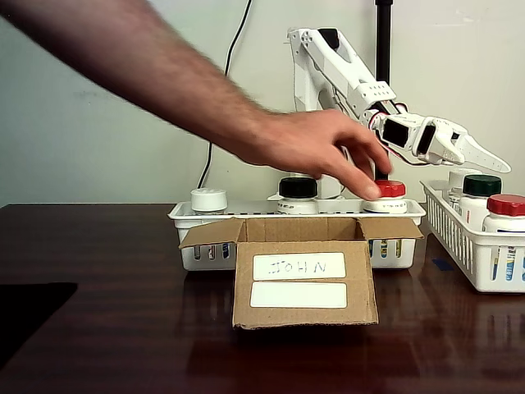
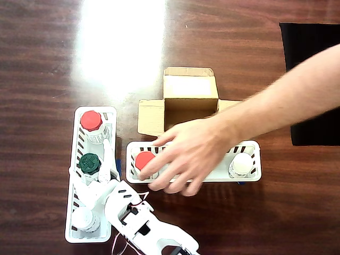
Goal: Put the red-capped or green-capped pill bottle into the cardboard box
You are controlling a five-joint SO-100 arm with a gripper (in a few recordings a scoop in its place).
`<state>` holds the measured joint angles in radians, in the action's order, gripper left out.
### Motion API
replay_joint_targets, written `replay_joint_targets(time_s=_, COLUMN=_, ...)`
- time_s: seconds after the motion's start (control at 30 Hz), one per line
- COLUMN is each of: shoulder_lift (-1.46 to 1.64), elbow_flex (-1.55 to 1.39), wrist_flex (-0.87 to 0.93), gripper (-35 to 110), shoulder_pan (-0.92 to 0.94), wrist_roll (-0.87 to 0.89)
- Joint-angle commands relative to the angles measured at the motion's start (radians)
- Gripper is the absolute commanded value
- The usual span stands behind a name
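Claw (image 1: 484, 156) was held raised above the side basket (image 1: 459, 238), nothing gripped; it was fully open. Left of it in the fixed view, a person's hand (image 1: 316, 148) was stretched to the red-capped bottle (image 1: 389, 190) behind the open cardboard box (image 1: 303, 279).

A person's bare hand (image 2: 191, 154) and forearm reach past the small brown cardboard box (image 1: 305, 283) to the red-capped bottle behind it. The white robot gripper (image 1: 472, 148) hangs above the white slotted side basket (image 1: 459, 238), seemingly clear of it.
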<state>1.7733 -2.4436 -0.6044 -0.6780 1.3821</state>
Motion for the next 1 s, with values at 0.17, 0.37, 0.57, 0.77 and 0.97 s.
replay_joint_targets(time_s=0.17, shoulder_lift=-0.072, elbow_flex=0.087, wrist_flex=-0.118, gripper=100, shoulder_pan=-0.014, wrist_roll=-0.011)
replay_joint_targets(time_s=0.37, shoulder_lift=-0.152, elbow_flex=0.080, wrist_flex=-0.195, gripper=100, shoulder_pan=0.002, wrist_roll=-0.034)
replay_joint_targets(time_s=0.57, shoulder_lift=-0.204, elbow_flex=0.064, wrist_flex=-0.249, gripper=100, shoulder_pan=0.040, wrist_roll=-0.049)
replay_joint_targets(time_s=0.77, shoulder_lift=-0.215, elbow_flex=0.038, wrist_flex=-0.281, gripper=90, shoulder_pan=0.060, wrist_roll=-0.072)
replay_joint_targets(time_s=0.97, shoulder_lift=-0.193, elbow_flex=0.021, wrist_flex=-0.295, gripper=34, shoulder_pan=0.048, wrist_roll=-0.117)
